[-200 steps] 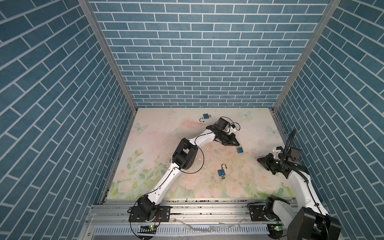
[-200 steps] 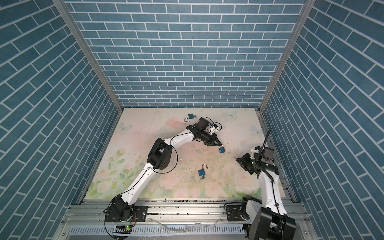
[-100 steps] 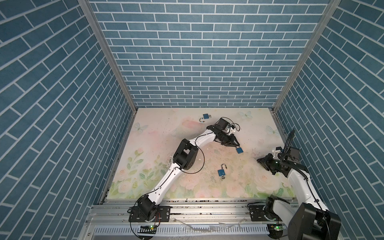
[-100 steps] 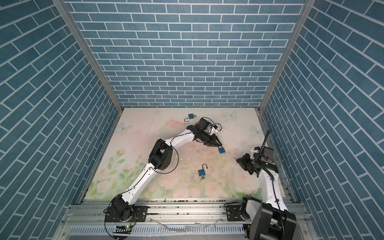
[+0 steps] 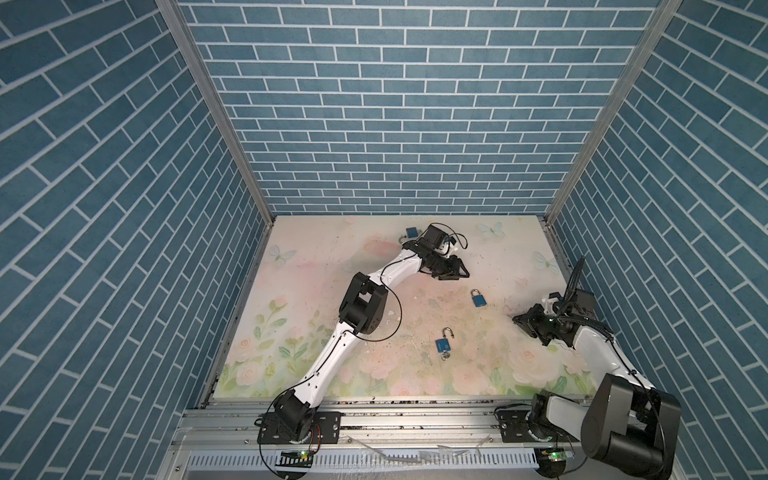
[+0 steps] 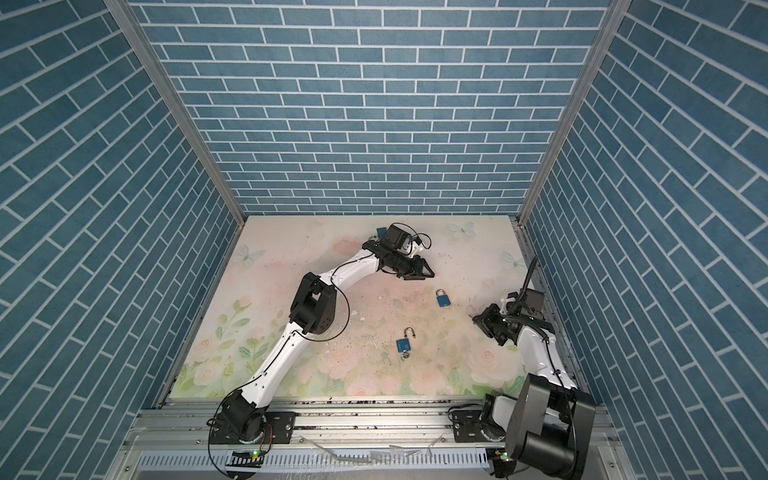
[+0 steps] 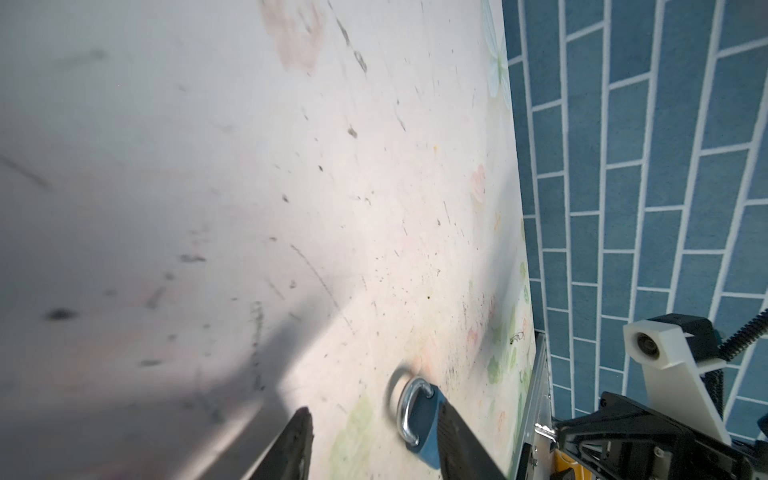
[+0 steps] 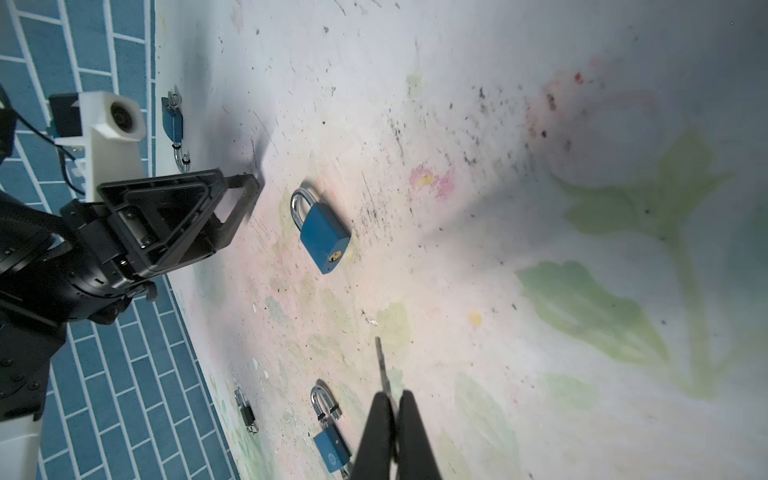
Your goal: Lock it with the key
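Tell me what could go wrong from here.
1. The right gripper pinches the key with only its thin blade sticking out; it may twist or slip when pushed into a keyhole.
2. The open padlock lies loose on the table; pressing it may slide it away.
3. The left gripper, open, hangs close by the closed padlock; a low sweep could knock it.

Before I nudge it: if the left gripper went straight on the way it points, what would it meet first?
Probably the bare floral mat: the left gripper tilts down at it. The shut blue padlock lies close beside one finger, so a graze is possible; depth is unclear.
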`<act>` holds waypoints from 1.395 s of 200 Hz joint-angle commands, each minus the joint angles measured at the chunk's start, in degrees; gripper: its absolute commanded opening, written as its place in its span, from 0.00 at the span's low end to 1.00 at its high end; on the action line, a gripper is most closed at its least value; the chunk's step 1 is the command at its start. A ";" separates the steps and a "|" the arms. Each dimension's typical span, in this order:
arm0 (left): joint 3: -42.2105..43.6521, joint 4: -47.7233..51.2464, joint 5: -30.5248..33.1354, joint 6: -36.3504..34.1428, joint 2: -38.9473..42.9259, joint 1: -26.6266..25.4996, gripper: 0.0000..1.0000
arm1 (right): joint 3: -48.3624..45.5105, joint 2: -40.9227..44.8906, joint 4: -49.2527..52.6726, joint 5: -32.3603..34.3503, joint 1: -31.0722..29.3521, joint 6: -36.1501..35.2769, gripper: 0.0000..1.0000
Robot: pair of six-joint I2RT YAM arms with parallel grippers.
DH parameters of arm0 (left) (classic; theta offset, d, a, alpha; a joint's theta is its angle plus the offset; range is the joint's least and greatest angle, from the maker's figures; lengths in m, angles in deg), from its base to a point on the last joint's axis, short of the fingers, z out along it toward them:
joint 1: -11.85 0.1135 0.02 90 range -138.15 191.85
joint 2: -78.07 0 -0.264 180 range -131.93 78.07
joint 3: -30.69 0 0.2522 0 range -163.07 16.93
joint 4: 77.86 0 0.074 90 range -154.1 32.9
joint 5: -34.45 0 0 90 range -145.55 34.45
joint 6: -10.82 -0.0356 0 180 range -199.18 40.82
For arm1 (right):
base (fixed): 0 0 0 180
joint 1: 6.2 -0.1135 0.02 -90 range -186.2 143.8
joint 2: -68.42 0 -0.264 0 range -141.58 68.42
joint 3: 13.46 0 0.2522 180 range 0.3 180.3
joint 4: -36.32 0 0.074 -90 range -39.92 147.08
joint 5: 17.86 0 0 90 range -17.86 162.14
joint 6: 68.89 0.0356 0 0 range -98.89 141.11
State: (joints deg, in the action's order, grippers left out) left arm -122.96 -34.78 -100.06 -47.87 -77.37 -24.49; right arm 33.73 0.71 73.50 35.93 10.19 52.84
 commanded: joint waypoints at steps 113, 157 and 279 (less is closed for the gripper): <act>45.48 -5.09 17.81 -3.12 54.90 9.80 0.59 | 15.33 -21.28 -10.14 7.81 -10.38 7.68 0.00; 63.41 -3.93 22.31 -1.65 68.60 13.41 0.59 | 17.69 -26.56 -12.55 9.13 -13.12 8.61 0.00; 87.50 -3.75 27.74 2.51 89.34 14.45 0.61 | 19.40 -33.56 -16.29 12.83 -17.13 11.93 0.00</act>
State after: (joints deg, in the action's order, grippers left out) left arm -37.22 -37.86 -73.26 -46.55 10.96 -10.41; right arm 52.44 -30.80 57.92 47.10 -6.32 62.89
